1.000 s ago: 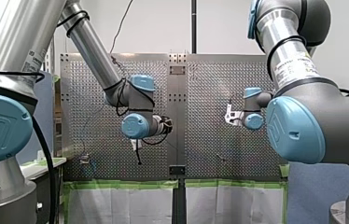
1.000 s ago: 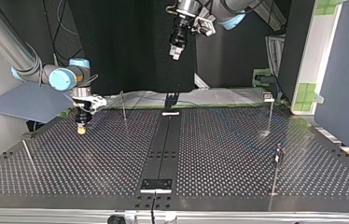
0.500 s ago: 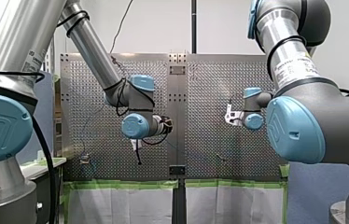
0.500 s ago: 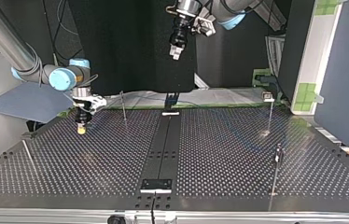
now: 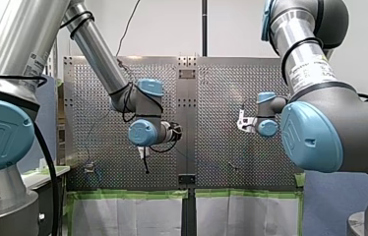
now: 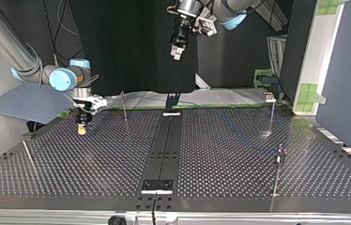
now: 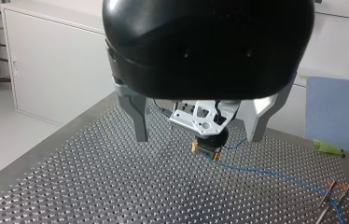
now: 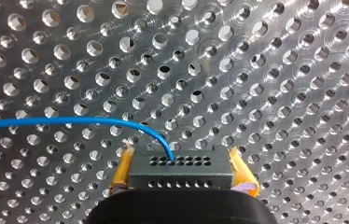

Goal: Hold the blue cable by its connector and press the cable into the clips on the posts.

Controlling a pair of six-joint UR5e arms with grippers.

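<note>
My right gripper (image 8: pixel 182 164) is shut on the black connector (image 8: pixel 180 176), with a yellow pad (image 8: pixel 122 170) on each side of it. The blue cable (image 8: pixel 70 121) leaves the connector's face and curves off over the perforated table. In the top view this gripper (image 6: pixel 82 130) hangs just above the table at the left. My left gripper (image 7: pixel 196 139) is open and empty, high above the table (image 6: pixel 177 52). From its wrist view the connector (image 7: pixel 205 150) lies ahead, and the cable (image 7: pixel 266 171) trails to thin posts (image 7: pixel 326 196).
Thin posts stand on the perforated table (image 6: pixel 220 159): one near my right gripper (image 6: pixel 124 107), two at the top view's right (image 6: pixel 271 115) (image 6: pixel 279 161), and a leaning one at the left (image 6: pixel 29 157). A black strip (image 6: pixel 164 145) runs down the table's middle.
</note>
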